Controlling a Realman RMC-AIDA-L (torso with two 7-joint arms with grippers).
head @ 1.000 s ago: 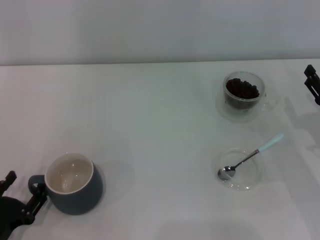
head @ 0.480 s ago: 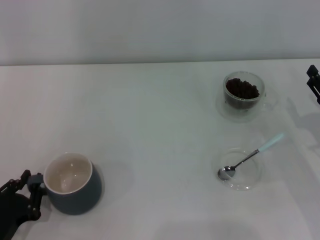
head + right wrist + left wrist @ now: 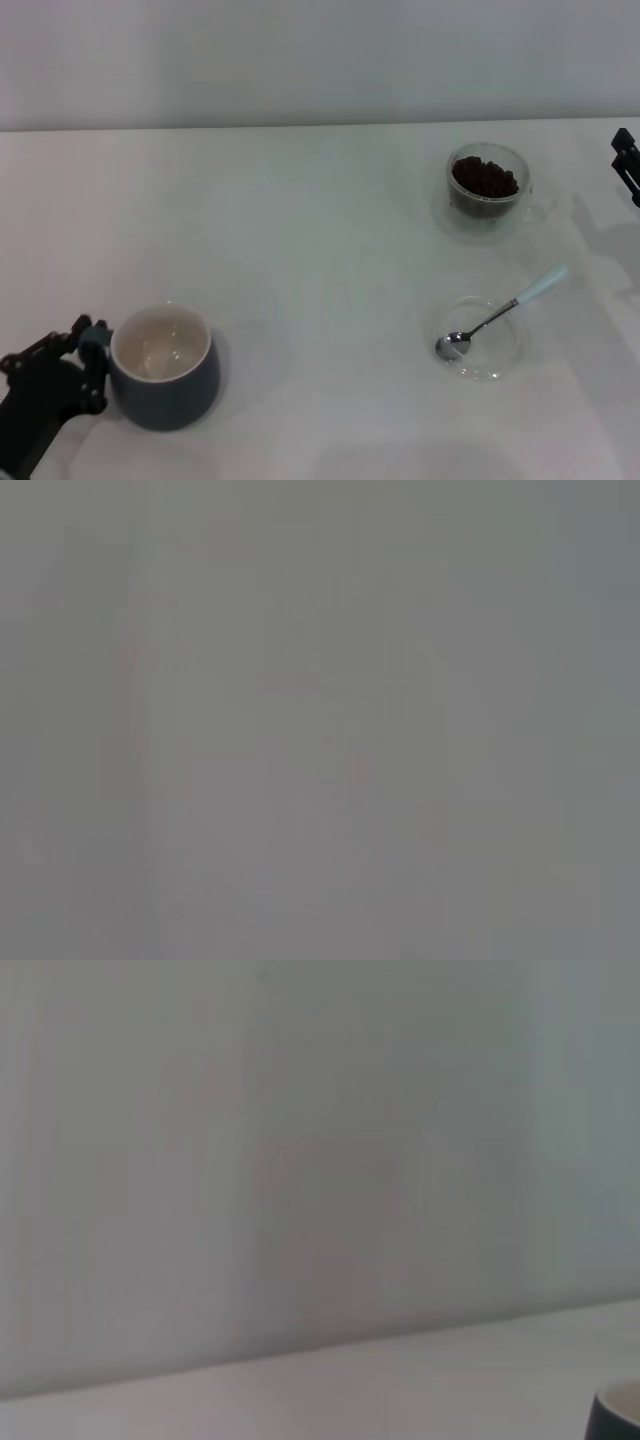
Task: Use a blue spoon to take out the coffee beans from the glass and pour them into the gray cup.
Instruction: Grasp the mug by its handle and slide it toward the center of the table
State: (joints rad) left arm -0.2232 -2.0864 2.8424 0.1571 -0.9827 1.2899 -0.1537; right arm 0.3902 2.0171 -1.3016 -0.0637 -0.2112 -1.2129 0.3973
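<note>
So the cup (image 3: 163, 367) has slid right vs a sec ago, and the left gripper (image 3: 92, 352) came along with it, fingers closed on the cup's handle side. Looks like it's dragging the cup toward the middle, prob to shorten the trip for the pour later, imo. Cup is upright, nothing in it, low on the left of the table (image 3: 300, 250).

Spoon (image 3: 500, 313) hasn't budged: bowl in the clear saucer (image 3: 478, 338), handle sticking out over the rim to the upper right. Nobody's picked it up yet, so scooping hasn't started.

Glass (image 3: 487, 187) w/ beans (image 3: 484, 177) sits far right, well apart from the cup.

Left arm comes in low from the bottom-left corner. Right gripper (image 3: 626, 165) barely peeks in at the right edge near the glass, can't tell open or closed.
</note>
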